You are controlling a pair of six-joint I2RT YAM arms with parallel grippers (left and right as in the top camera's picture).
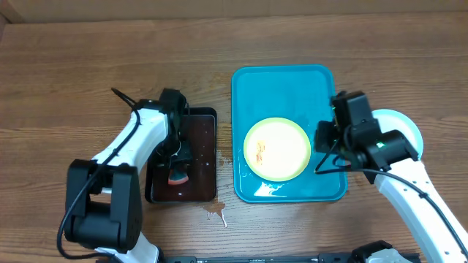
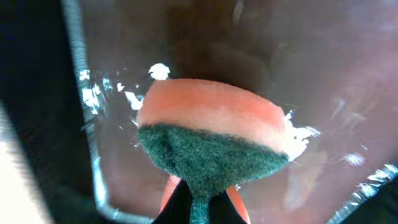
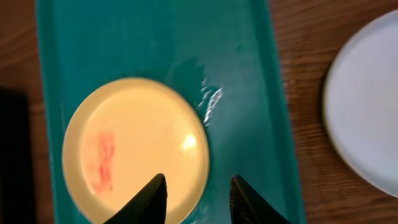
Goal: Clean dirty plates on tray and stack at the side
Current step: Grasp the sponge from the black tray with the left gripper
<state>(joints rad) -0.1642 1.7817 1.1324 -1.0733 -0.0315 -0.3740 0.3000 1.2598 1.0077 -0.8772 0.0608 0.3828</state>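
Overhead, I see the turquoise tray (image 1: pixel 281 82) right of centre with one yellow-green plate (image 1: pixel 277 149) lying flat in its lower half, an orange smear (image 1: pixel 261 152) at nine o'clock on its face. That plate is not yet cleaned. At three o'clock from the tray, on the bare table (image 1: pixel 73 58), a pale blue plate (image 1: pixel 406 126) sits partly under my right arm; I take that as the side stack begun. I cannot see a third plate anywhere, and cannot tell if one lies beneath it. My left gripper (image 1: pixel 178 164) is down in the black tray (image 1: pixel 210 114) of dark liquid, at nine o'clock from the turquoise one, with the sponge (image 1: pixel 178 175) at its tip. A small puddle (image 1: pixel 216 213) marks the wood at six o'clock from the black tray.

Left wrist: the jaws are pressed together on the sponge's green scouring side at six o'clock, the orange foam side turned away, over the wet floor of the black tray. So I judge I am at the loading step, not scrubbing.

Right wrist: my right gripper (image 3: pixel 199 199) hangs over the tray with its jaws spread and nothing between them, well above the yellow-green plate's rim at five o'clock. The pale blue plate lies off the tray at three o'clock, and its visible part looks clean.

Left to do, as I read it: scrub this smear, then move the plate across.
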